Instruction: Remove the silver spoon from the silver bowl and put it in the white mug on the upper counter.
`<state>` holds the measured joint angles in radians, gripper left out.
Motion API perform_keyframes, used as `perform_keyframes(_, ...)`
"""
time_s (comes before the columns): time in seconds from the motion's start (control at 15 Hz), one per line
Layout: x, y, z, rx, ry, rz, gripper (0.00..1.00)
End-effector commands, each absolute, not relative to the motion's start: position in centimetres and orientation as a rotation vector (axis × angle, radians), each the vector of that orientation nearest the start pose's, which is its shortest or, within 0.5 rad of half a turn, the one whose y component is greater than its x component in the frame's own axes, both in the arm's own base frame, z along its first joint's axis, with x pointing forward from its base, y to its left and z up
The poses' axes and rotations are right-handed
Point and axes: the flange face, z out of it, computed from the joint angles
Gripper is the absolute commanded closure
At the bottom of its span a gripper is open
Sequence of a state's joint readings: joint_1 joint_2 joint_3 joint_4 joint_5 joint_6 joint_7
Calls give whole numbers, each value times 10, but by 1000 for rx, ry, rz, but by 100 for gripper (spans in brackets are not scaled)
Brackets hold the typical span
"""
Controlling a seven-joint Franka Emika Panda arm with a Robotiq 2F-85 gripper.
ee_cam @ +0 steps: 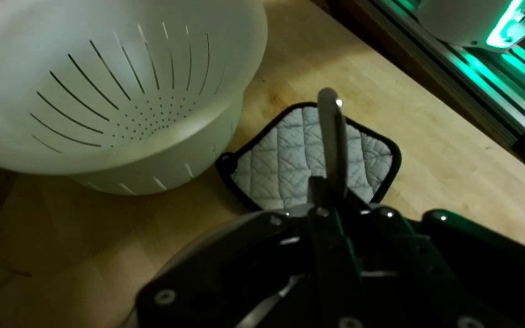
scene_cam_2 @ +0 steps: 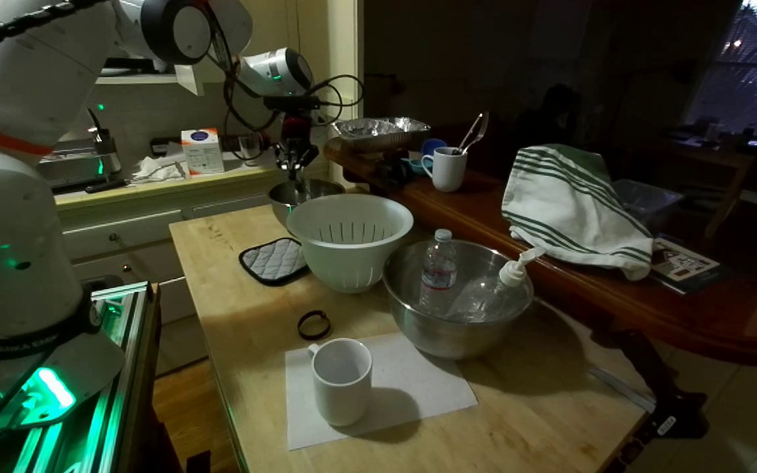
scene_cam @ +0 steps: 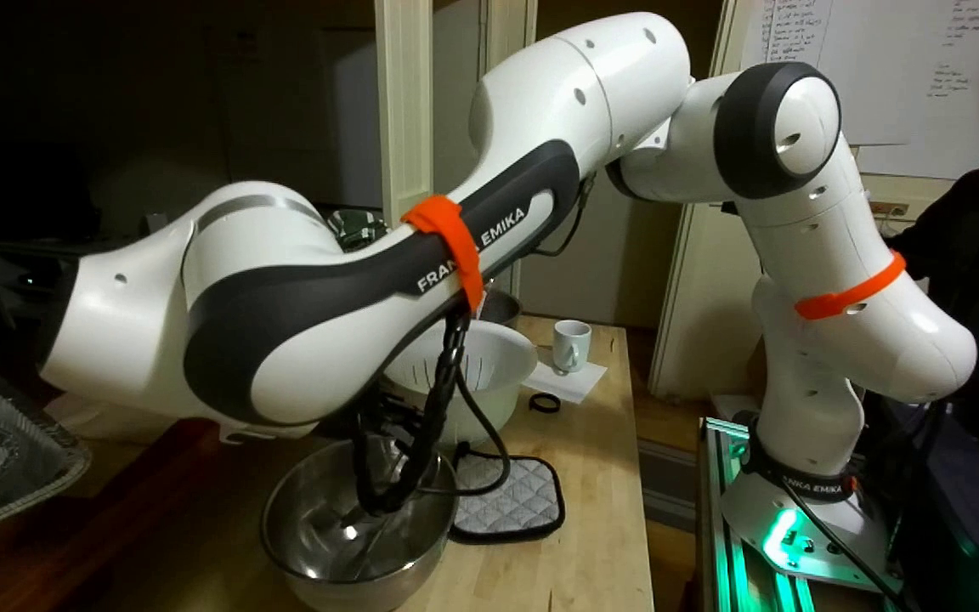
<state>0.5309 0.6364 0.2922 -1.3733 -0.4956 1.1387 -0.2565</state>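
Gripping a slim, shiny silver metal spoon (ee_cam: 333, 136), whose end juts past the fingertips (ee_cam: 318, 193), the black hand (scene_cam_2: 294, 174) hangs over the wide, round steel bowl (scene_cam: 358, 588). The plain white ceramic mug (scene_cam_2: 447, 174), utensils (scene_cam_2: 481, 131) in it, stands right of the hand in an exterior view, on the raised red-brown wooden surface (scene_cam_2: 477, 213): the carry seems up, then sideways.

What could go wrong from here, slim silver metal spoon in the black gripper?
Snag: the white ceramic mug on the reddish wooden upper counter holds silvery utensils that may block the spoon.
Possible wrong target: another plain white mug stands on white paper.
Bump: the white slotted colander beside the round steel bowl under the gripper might get clipped.
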Motion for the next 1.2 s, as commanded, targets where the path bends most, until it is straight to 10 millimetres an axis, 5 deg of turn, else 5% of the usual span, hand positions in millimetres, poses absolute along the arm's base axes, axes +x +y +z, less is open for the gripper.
perform_keyframes(0.0,487,371,358,2054,1243,-967,99)
perform_keyframes(0.27,487,356,383,2025,1328,-1047,99)
perform_keyframes(0.53,468,345,401,1810,1183,-1235,99)
perform_keyframes(0.6,459,320,382,1774,1172,-1262,99)
perform_keyframes(0.8,457,300,375,1676,1105,-1350,99)
perform_keyframes(0.87,466,316,375,1760,1117,-1295,94)
perform_keyframes(1.13,463,304,367,1701,1085,-1346,94)
